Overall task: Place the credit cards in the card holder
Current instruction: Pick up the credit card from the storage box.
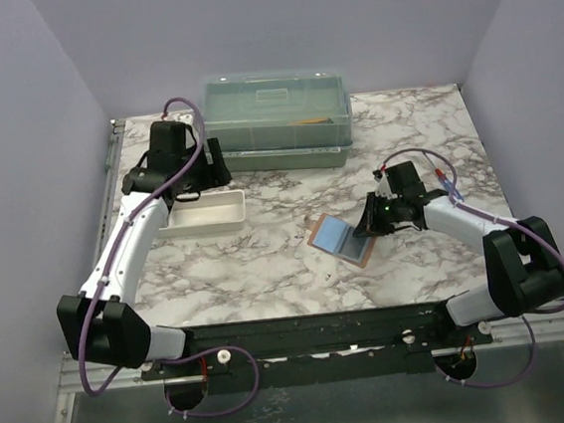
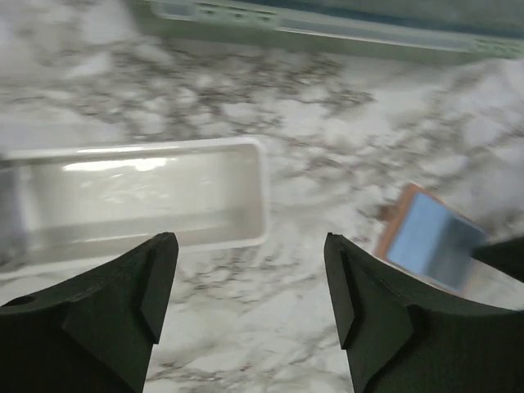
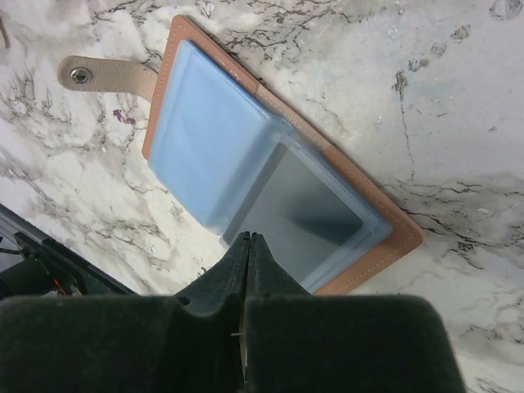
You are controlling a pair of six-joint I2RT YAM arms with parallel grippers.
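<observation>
Marble surface [image 1: 268, 273], pale purple walls all round, and the card holder [image 3: 205, 147] lies open flat on it, middle-right, snap tab sticking out. One dark card [image 3: 295, 205] looks tucked into a bluish pocket. The right fingers [image 3: 233, 270] are pressed together, tips at that pocket's edge. The left fingers [image 2: 123, 295] hang spread apart by the white tray [image 2: 164, 196], holding nothing. My guess: cards are light, stiff and slick, so pinch an edge. The holder's floppy and may slide, so pin it.
</observation>
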